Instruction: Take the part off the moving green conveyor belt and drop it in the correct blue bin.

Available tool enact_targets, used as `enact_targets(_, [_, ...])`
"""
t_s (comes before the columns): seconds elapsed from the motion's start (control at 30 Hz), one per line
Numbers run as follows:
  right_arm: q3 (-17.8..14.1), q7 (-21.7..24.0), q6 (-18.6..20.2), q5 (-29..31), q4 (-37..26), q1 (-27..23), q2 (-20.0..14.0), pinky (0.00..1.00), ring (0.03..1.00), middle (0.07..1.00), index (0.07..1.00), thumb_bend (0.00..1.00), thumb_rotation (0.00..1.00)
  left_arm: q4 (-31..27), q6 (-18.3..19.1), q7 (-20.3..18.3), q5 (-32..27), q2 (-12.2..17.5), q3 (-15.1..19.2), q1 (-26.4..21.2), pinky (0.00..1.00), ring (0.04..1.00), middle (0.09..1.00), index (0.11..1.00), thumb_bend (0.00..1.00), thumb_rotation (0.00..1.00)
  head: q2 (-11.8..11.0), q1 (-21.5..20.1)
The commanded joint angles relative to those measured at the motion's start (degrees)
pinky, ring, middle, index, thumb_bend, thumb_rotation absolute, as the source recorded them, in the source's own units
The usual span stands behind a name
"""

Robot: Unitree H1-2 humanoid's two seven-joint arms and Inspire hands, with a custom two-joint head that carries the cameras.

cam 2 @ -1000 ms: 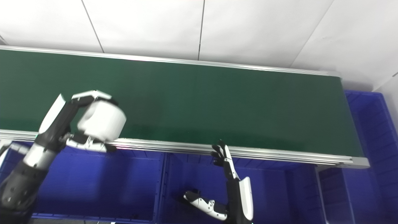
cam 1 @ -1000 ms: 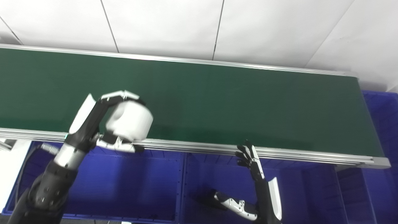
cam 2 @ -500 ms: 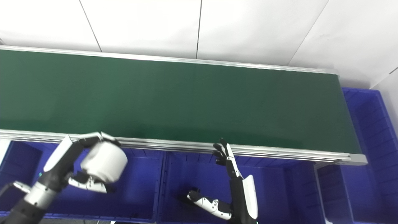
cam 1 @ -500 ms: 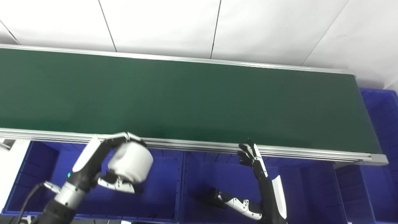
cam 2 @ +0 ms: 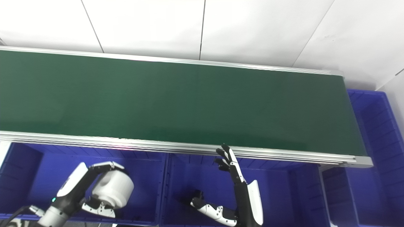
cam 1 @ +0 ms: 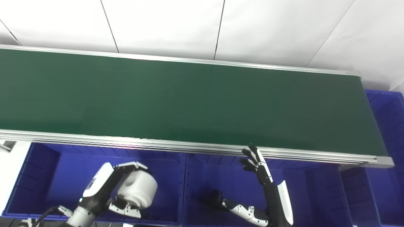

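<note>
My left hand (cam 1: 109, 192) is shut on a white cylindrical part (cam 1: 138, 189) and holds it inside the left blue bin (cam 1: 41, 167), below the belt's near rail. The part also shows in the right eye view (cam 2: 113, 190). My right hand (cam 1: 263, 189) is open and empty, fingers pointing up, thumb stretched left, over the middle blue bin (cam 1: 227, 176). The green conveyor belt (cam 1: 189, 101) carries no part.
The belt's near aluminium rail (cam 1: 189, 146) runs above both bins. A divider (cam 1: 185, 186) separates the left and middle bins. Another blue bin (cam 1: 386, 126) stands at the belt's right end, and one more (cam 1: 359, 195) lies at the lower right. White wall panels lie behind.
My left hand has carried the white part from over the belt's near edge down past the rail into the left bin. My right hand has barely moved.
</note>
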Motion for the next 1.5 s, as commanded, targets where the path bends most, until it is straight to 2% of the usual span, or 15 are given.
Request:
enact_targets(0.0, [-0.07, 0.85, -2.44, 0.53, -1.89, 0.67, 0.03, 0.79, 0.812, 0.889, 0.964, 0.78, 0.58, -1.67, 0.59, 0.94, 2.79, -1.13, 1.35, -0.63, 0.53, 0.472, 0.517, 0.476, 0.50, 0.00, -0.39, -0.06])
enact_targets(0.07, [-0.13, 1.07, -2.58, 0.12, -1.72, 0.89, 0.15, 0.79, 0.814, 0.891, 0.967, 0.78, 0.59, -3.74, 6.03, -1.08, 6.80, -1.99, 1.86, -0.60, 0.53, 0.461, 0.522, 0.483, 0.50, 0.00, -0.77, -0.55])
enact_targets(0.1, [-0.11, 0.71, -2.78, -0.32, -1.46, 0.89, 0.26, 0.78, 0.817, 0.891, 0.964, 0.78, 0.59, -4.95, 8.72, -1.99, 9.48, -2.23, 1.90, -0.66, 0.58, 0.556, 0.519, 0.481, 0.51, 0.00, -1.02, -0.76])
enact_targets(0.13, [-0.13, 0.63, -2.83, -0.71, -1.50, 1.11, 0.47, 0.79, 0.823, 0.894, 0.965, 0.78, 0.59, -7.42, 12.43, -3.60, 12.73, -2.52, 1.95, -0.40, 0.65, 0.648, 0.599, 0.488, 0.51, 0.03, -1.72, -1.21])
enact_targets(0.2, [-0.15, 0.47, -2.83, -1.29, -1.75, 1.72, 0.88, 0.80, 0.827, 0.897, 0.968, 0.78, 0.59, -11.94, 17.49, -6.22, 16.64, -2.82, 2.29, 0.47, 0.71, 0.715, 0.698, 0.496, 0.51, 0.07, -1.89, -1.72])
enact_targets(0.23, [-0.19, 0.43, -2.83, -1.51, -1.87, 2.03, 1.08, 0.81, 0.833, 0.900, 0.967, 0.78, 0.58, -13.78, 19.15, -7.30, 17.51, -2.87, 2.47, 0.94, 0.76, 0.770, 0.762, 0.635, 0.61, 0.29, -1.89, -1.72])
enact_targets(0.3, [-0.26, 0.17, -2.65, -2.50, -1.91, 2.85, 1.68, 0.82, 0.848, 0.914, 0.971, 0.79, 0.59, -17.14, 19.91, -9.40, 15.68, -2.11, 3.08, 2.25, 0.85, 0.851, 0.848, 0.781, 0.73, 0.52, -2.04, -3.02])
enact_targets(0.37, [-0.03, -0.52, -2.84, -3.03, -1.61, 3.46, 2.18, 0.81, 0.851, 0.917, 0.969, 0.79, 0.59, -18.44, 18.95, -10.12, 12.28, -1.73, 4.01, 3.71, 0.84, 0.895, 0.896, 0.844, 0.79, 0.59, -2.58, -4.36])
enact_targets(0.5, [0.60, -1.25, -2.97, -3.75, -1.21, 4.60, 2.60, 0.82, 0.857, 0.902, 0.969, 0.79, 0.58, -17.67, 10.87, -10.17, -1.56, -1.43, 5.97, 6.65, 0.86, 0.943, 0.950, 0.910, 0.82, 0.57, -3.26, -6.19])
enact_targets(0.6, [0.71, -1.59, -2.92, -4.09, -0.46, 5.04, 3.04, 0.83, 0.875, 0.912, 0.975, 0.79, 0.57, -15.36, 3.88, -12.38, -13.79, -1.74, 5.45, 6.55, 0.91, 0.976, 0.990, 0.958, 0.80, 0.53, -3.75, -7.59])
enact_targets(0.73, [0.27, -2.37, -2.94, -4.72, 1.68, 3.69, 2.66, 0.83, 0.873, 0.923, 0.987, 0.77, 0.58, -13.51, -0.34, -14.84, -21.47, -4.79, 3.39, 5.71, 0.91, 0.961, 0.984, 0.962, 0.83, 0.57, -4.87, -8.26])
enact_targets(0.9, [-0.03, -2.01, -2.98, -4.12, 3.27, 1.97, 1.51, 0.85, 0.871, 0.939, 0.993, 0.78, 0.60, -11.30, -1.48, -15.30, -20.52, -7.21, 3.00, 5.16, 1.00, 0.999, 0.988, 0.960, 0.83, 0.54, -5.29, -6.60])
enact_targets(1.13, [1.53, -2.11, -3.07, -2.83, 6.01, -0.97, 0.55, 0.81, 0.870, 0.935, 1.000, 0.75, 0.59, -9.15, -2.02, -15.09, -23.14, -6.80, 2.61, 5.57, 0.92, 0.954, 0.956, 0.931, 0.76, 0.45, -6.47, -6.56])
enact_targets(1.3, [1.21, -2.52, -3.03, -3.08, 7.75, -1.84, 1.08, 0.85, 0.876, 0.934, 1.000, 0.77, 0.61, -7.17, -2.02, -14.25, -23.04, -7.19, 2.11, 4.60, 0.91, 0.944, 0.953, 0.932, 0.77, 0.57, -8.01, -8.17])
enact_targets(1.47, [1.80, -3.19, -3.12, -0.48, 8.79, -2.50, 0.79, 0.83, 0.886, 0.942, 1.000, 0.76, 0.58, -5.07, -2.02, -15.88, -24.34, -7.17, 2.19, 3.38, 0.89, 0.949, 0.961, 0.941, 0.74, 0.59, -8.97, -8.67])
